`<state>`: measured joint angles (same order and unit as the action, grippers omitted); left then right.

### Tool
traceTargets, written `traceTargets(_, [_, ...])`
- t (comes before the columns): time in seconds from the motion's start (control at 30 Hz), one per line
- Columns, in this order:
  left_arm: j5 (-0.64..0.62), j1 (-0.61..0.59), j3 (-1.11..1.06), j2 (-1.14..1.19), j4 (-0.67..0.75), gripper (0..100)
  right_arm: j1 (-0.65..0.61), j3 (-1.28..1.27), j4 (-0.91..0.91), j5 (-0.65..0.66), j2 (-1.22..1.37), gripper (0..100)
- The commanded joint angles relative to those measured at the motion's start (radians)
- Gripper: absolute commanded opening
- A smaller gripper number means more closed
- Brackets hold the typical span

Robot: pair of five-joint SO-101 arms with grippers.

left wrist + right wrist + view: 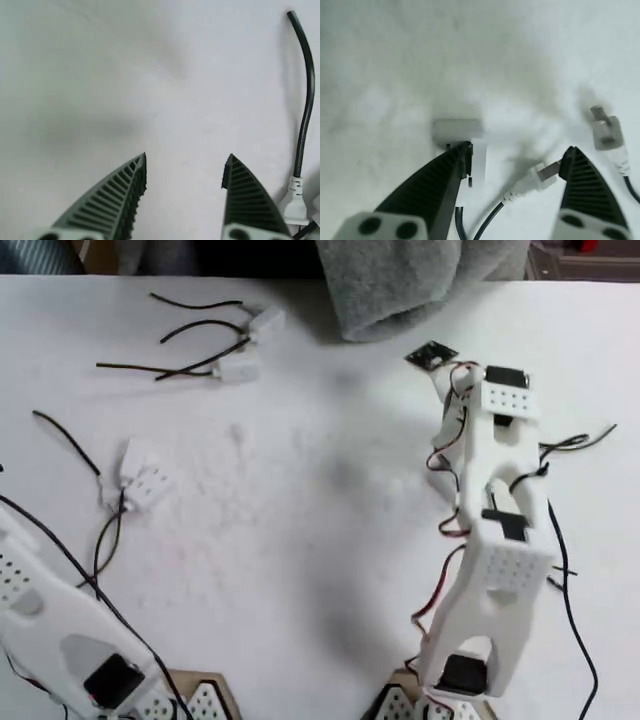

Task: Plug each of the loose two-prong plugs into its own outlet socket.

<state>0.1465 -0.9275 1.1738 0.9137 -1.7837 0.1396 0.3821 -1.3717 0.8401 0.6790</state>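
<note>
In the right wrist view my right gripper (517, 147) is open above the white table. A grey-white outlet block (457, 131) lies by one fingertip. A white two-prong plug (540, 176) on a black cord lies between the fingers, and a second plug (606, 132) lies beyond the other finger. In the left wrist view my left gripper (185, 160) is open over bare table, with a white plug (295, 200) and its black cord (305, 100) just outside one finger. The high view shows white plug pieces (240, 368) (265, 320) at the back left and a white block (145, 480) at the left.
A grey cloth (410, 280) hangs over the table's back edge. The right arm (495, 490) stands tall on the right, with its own wires trailing beside it. The left arm (60, 630) lies low at the front left. Black cords (190, 365) spread over the back left.
</note>
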Motion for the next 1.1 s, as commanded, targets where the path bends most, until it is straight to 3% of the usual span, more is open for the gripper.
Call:
traceTargets(0.0, [0.005, 0.016, 0.005, -0.061, -0.002, 25, -0.019, 0.229, -0.110, 0.008, 0.185, 24.5])
traceTargets(0.17, [0.005, 0.016, 0.005, -0.061, -0.002, 25, -0.019, 0.482, -0.283, 0.008, 0.314, 15.3])
traceTargets(0.4, [0.005, 0.016, 0.005, -0.061, -0.002, 25, 0.002, 0.617, -0.349, 0.008, 0.303, 31.1])
traceTargets(0.57, [0.005, 0.027, 0.005, -0.061, -0.002, 25, 0.008, 0.614, -0.349, 0.063, 0.222, 32.0])
traceTargets(0.8, [0.005, 0.053, 0.005, -0.061, -0.002, 25, 0.027, 0.417, -0.349, 0.210, 0.024, 32.0])
traceTargets(1.07, [0.005, 0.064, 0.005, -0.061, -0.002, 25, 0.028, 0.103, -0.325, 0.227, -0.125, 32.0])
